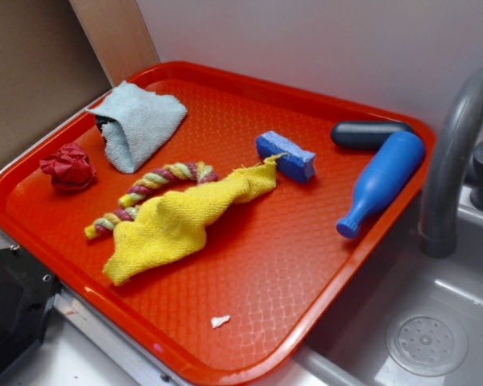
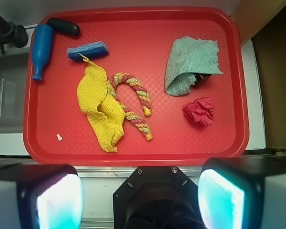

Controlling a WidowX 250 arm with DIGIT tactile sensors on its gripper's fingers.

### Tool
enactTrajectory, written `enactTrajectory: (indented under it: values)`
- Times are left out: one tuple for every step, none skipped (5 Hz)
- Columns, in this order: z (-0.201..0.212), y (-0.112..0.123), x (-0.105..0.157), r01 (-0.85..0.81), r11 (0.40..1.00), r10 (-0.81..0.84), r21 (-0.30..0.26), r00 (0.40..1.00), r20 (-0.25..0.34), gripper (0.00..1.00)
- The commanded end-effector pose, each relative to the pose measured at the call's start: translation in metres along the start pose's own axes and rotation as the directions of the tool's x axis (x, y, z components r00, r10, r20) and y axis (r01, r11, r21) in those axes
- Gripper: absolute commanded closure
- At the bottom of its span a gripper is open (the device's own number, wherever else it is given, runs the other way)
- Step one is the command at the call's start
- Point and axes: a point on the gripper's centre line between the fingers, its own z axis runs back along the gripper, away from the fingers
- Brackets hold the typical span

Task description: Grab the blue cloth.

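Observation:
The blue cloth (image 1: 141, 122) is a pale grey-blue folded, rumpled cloth at the back left of the red tray (image 1: 249, 322). In the wrist view the blue cloth (image 2: 190, 64) lies at the upper right of the tray (image 2: 133, 155), with a dark thing tucked under its fold. My gripper (image 2: 140, 200) shows only in the wrist view, high above the tray's near edge and well short of the cloth. Its two fingers (image 2: 55, 198) stand wide apart with nothing between them. The gripper is out of the exterior view.
On the tray lie a larger yellow cloth (image 1: 177, 221), a striped rope toy (image 1: 149, 193), a red crumpled ball (image 1: 68, 167), a small bright blue block (image 1: 286, 155), a blue bottle (image 1: 382, 181), a black handle (image 1: 370, 133) and a white scrap (image 1: 220, 321). A sink and grey faucet (image 1: 451, 161) stand to the right.

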Motion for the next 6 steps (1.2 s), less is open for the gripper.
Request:
enactTrajectory:
  values:
    - [0.000,0.000,0.000,0.000,1.000,0.000,0.000,1.000,0.000,0.00]
    - [-0.051,0.028,0.045,0.029,0.990,-0.042,0.138,0.995,0.091,0.00]
    - [-0.111,0.069,0.086,0.128,0.988,-0.128,0.089,0.992,-0.009,0.00]
    - [-0.160,0.096,0.115,0.134,0.991,-0.133,-0.027,0.991,0.018,0.00]
    - [-0.193,0.102,0.114,0.105,0.994,-0.102,-0.010,0.983,0.152,0.00]
    - [-0.221,0.091,0.094,0.102,0.994,-0.099,-0.025,0.988,0.122,0.00]
